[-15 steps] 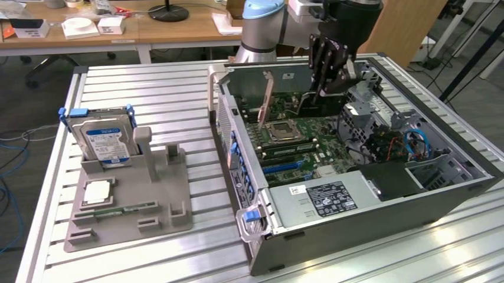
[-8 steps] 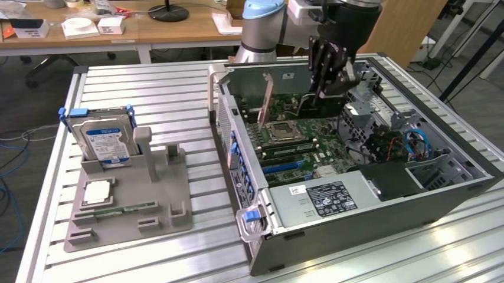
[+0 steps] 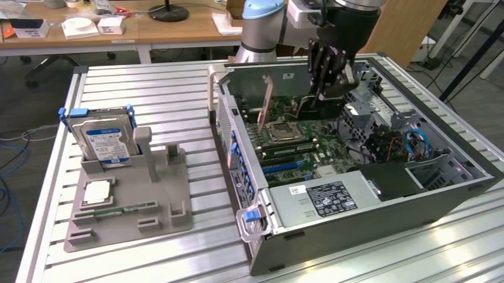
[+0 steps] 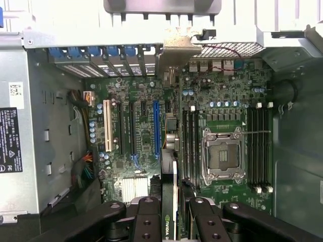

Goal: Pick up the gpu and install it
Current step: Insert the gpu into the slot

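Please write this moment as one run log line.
gripper: shut on gpu | gpu: edge toward motherboard, inside computer case | seated: cannot tell

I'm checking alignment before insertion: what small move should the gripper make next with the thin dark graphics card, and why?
Probably a slight sideways shift toward the long blue slot: the gripper holds the thin dark gpu edge-on above the green motherboard, seemingly parallel to that slot but offset toward the silver processor socket.

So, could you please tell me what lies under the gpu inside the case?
Under the gpu, clamped edge-on in the gripper, lies the motherboard: a blue slot shows on one side, the empty CPU socket on the other. The strip directly beneath the card is hidden.
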